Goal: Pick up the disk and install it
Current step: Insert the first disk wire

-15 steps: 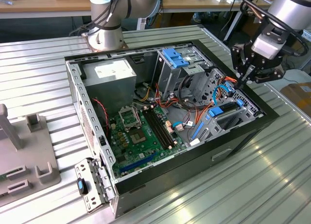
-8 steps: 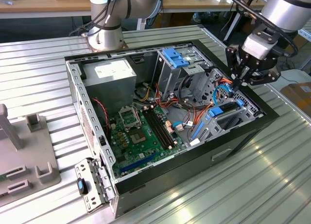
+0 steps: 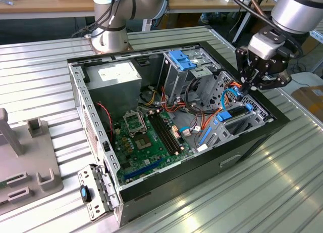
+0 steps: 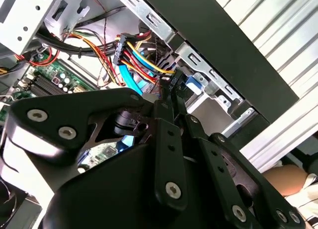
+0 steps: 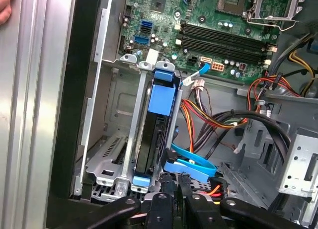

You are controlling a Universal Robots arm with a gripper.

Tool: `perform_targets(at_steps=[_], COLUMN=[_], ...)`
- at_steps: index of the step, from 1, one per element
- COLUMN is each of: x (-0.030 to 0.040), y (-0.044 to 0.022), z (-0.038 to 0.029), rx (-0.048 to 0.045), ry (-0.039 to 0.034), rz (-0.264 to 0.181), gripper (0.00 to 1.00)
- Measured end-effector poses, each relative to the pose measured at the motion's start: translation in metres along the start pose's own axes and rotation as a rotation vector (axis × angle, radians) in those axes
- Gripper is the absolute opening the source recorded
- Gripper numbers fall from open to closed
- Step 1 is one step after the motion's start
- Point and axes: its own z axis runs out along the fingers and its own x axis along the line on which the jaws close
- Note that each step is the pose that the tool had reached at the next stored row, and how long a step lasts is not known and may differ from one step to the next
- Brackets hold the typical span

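The disk (image 5: 160, 97), a dark drive in a bright blue carrier frame, stands on edge in the metal drive bay at the front corner of the open computer case (image 3: 252, 137). In the exterior view the disk (image 3: 224, 114) sits low at the case's right end. My gripper (image 3: 247, 89) hangs just above that end, fingers pointing down. In the first wrist view the gripper (image 5: 176, 188) is at the disk's cable end with its fingertips drawn together. The second wrist view shows the gripper (image 4: 169, 92) against a black connector among coloured wires. I cannot tell if anything is pinched.
A blue flat cable (image 5: 191, 165) and bundles of coloured wires (image 5: 208, 122) crowd the bay beside the disk. A lighter blue ribbed bracket (image 3: 181, 59) sits in the upper bay. The motherboard (image 3: 149, 137) fills the case floor. A person's hand (image 5: 4, 5) rests on the table.
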Motion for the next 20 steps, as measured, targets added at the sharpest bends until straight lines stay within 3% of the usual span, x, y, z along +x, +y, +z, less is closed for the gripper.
perform_targets(at_steps=[6,12,16,20], x=[-0.0002,-0.0016,-0.0004,0.0071], y=[0.0049,0.0171,0.0177,0.0193], z=[0.0002,0.0005,0.0034,0.0037], rx=[-0.0003,-0.0005,-0.0012,-0.0012], ry=[0.0028,0.0041,0.0101,0.0103], rz=[0.025,0.034,0.085,0.095], gripper=[0.16,0.16,0.16,0.16])
